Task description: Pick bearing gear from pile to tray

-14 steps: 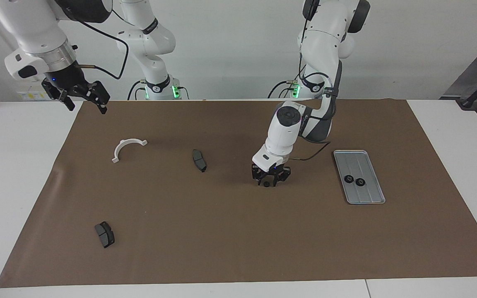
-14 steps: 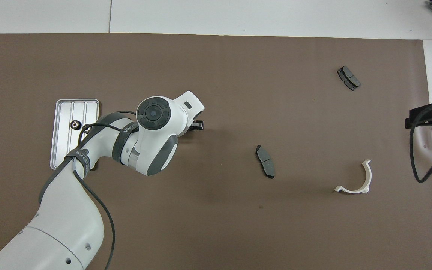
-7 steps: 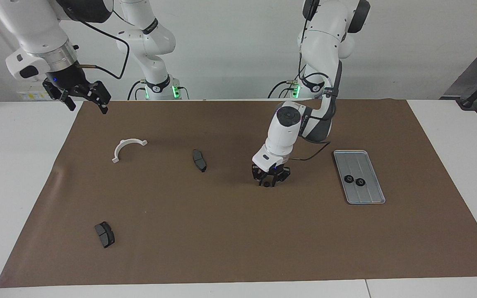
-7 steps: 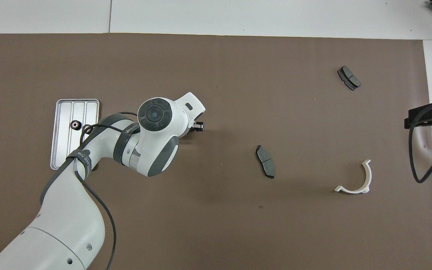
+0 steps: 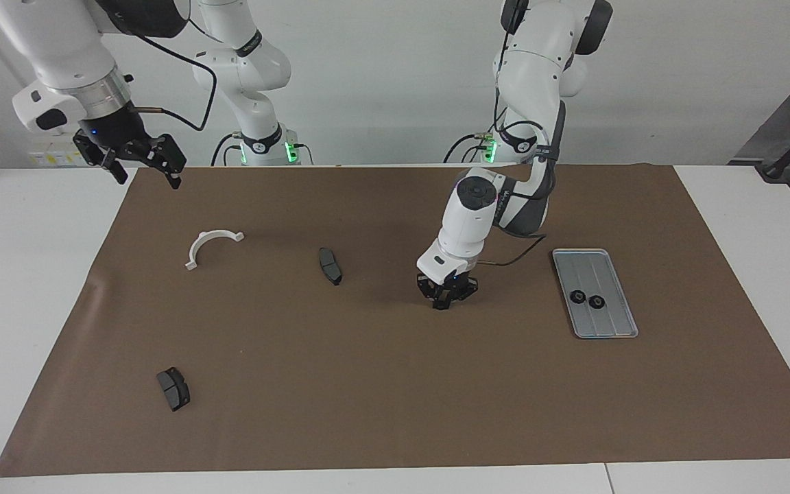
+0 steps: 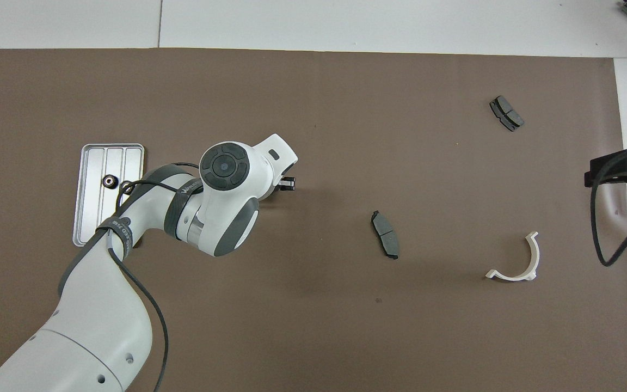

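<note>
Setup: brown paper mat (image 5: 395, 384) covered most of a white table (image 5: 25, 288), plain white wall at the robots' end.
Left gripper: the left gripper (image 5: 445, 300) was down at the mat near the middle of the table, fingers drawn in close around something small and dark at the tips. Honestly couldn't tell whether that was a gear or just the fingertips, or whether it had hold of anything. In the overhead view the arm's own wrist covered it, only a bit of finger (image 6: 288, 184) poked out.
Right gripper: the right gripper (image 5: 140, 159) hung in the air over the mat's edge at the right arm's end, waiting, fingers spread apart with nothing between them.
Tray: flat silver-grey ribbed metal tray (image 5: 613, 322) sat toward the left arm's end of the table, with two small black round gears (image 5: 588, 299) lying side by side in it, just apart.
Pile leftovers: white half-ring plastic bracket (image 5: 210, 245) toward the right arm's end; one dark grey brake pad (image 5: 330, 265) between the bracket and the left gripper; a second dark grey pad (image 5: 173, 388) farther from the robots, well apart from both.
</note>
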Robot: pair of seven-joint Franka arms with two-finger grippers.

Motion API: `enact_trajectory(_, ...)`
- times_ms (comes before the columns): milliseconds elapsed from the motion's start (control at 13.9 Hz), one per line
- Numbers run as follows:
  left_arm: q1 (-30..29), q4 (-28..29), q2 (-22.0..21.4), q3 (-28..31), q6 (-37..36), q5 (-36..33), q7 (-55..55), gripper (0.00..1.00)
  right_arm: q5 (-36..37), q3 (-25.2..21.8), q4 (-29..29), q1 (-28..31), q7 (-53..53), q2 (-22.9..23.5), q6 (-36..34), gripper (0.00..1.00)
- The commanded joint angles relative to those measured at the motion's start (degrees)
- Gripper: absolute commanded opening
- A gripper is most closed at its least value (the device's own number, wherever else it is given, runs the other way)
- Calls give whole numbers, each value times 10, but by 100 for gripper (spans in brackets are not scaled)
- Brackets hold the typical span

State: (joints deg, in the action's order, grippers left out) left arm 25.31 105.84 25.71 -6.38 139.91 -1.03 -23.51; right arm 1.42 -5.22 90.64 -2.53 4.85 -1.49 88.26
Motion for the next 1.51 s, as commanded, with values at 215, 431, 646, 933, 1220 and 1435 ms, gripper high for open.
enact_trajectory(215, 11, 11, -3, 8, 10, 1, -4, 2, -9, 2, 9, 4, -14, -8, 2, 100)
enact_trajectory(431, 3, 5, -3, 8, 2, 1, -3, 0, -9, 2, 9, 4, -14, -9, 2, 100)
enact_trajectory(646, -40, -26, -1, 10, -23, 2, 6, 0, -9, 2, 9, 4, -14, -9, 2, 100)
enact_trajectory(933, -131, -37, -8, 5, -66, 5, 91, 0, -9, 1, 9, 4, -14, -9, 2, 100)
enact_trajectory(1220, -210, -14, -51, 6, -131, 11, 218, 0, -9, 2, 9, 4, -14, -9, 2, 100)
enact_trajectory(1435, -268, 43, -97, 6, -138, 29, 330, 0, -9, 2, 9, 4, -14, -9, 2, 100)
